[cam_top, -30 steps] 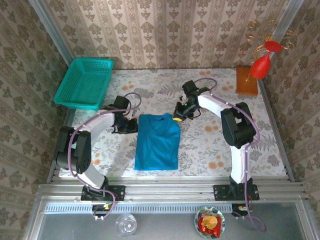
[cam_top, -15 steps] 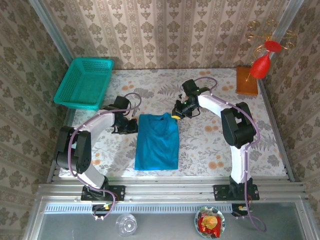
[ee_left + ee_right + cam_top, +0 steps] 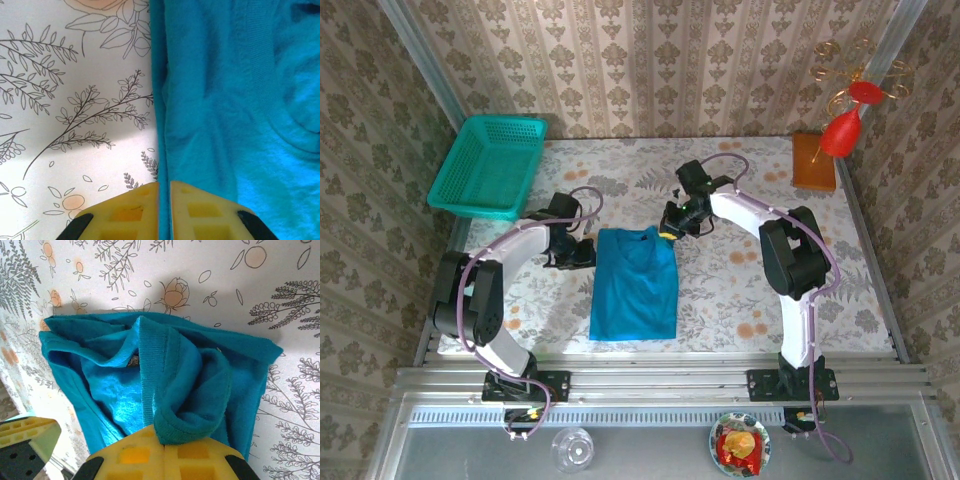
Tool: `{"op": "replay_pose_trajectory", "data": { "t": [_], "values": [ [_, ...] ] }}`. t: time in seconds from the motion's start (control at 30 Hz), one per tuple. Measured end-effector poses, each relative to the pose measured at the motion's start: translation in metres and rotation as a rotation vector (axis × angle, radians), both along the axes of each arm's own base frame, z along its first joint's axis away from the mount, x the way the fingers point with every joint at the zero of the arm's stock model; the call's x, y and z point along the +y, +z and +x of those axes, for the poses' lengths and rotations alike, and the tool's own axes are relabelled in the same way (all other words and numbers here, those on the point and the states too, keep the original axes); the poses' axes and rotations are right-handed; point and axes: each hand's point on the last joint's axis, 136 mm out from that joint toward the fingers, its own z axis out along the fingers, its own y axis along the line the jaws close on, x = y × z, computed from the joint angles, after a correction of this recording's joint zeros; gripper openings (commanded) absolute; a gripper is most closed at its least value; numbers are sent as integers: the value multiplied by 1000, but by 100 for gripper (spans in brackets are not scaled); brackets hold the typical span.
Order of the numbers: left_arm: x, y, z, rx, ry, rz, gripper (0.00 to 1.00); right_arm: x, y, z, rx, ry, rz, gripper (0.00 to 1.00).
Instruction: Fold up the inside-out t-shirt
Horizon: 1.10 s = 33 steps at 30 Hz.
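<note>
- Position: the bright blue soft cloth t-shirt (image 3: 635, 285) lies as a long, narrow folded panel midway between the left and right edges of the flower-printed white table (image 3: 750, 290). Its hem end is near the near edge and its collar end towards the middle.
- Left pincer (image 3: 586, 255): my yellow pads (image 3: 125, 212) stand all but closed, with no cloth nipped between them, above the t-shirt's left edge at the panel's far left corner.
- Right pincer (image 3: 668, 231): closed on the rolled, ribbed collar at the panel's far right corner, with loose cloth bunched in front of the pads (image 3: 130, 455).
- Hazard 1: my left nip holds very little cloth, so an uneven lift would likely let it slip out.
- Hazard 2: my right grip gathers a lump, possibly several layers. Dragging it could open the folds already laid or leave a ridge.
- Hazard 3: carrying the two corners at different rates would skew the next fold.
- Surroundings: a teal plastic mesh basket (image 3: 488, 165) sits at the far left corner and an orange-brown block (image 3: 813, 162) at the far right corner, both well apart from the t-shirt. Damask wallpaper encloses three sides.
</note>
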Motion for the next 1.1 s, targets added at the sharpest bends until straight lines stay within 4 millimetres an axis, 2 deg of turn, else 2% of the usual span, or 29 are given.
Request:
{"op": "replay_pose_trajectory", "data": {
  "t": [0.1, 0.23, 0.63, 0.9, 1.1],
  "values": [
    [0, -1, -1, 6, 0, 3, 15, 0, -2, 7, -10, -6, -21, 22],
    [2, -3, -4, 21, 1, 11, 15, -5, -9, 11, -15, -15, -59, 34],
    [2, -4, -5, 29, 1, 14, 15, -24, -20, 6, -6, -27, -172, 52],
    [3, -8, -6, 38, 0, 18, 15, -26, -46, 2, 52, -24, -199, 56],
    [2, -17, -5, 55, 0, 24, 16, -22, -45, 3, 73, -47, -149, 52]
  ]
}}
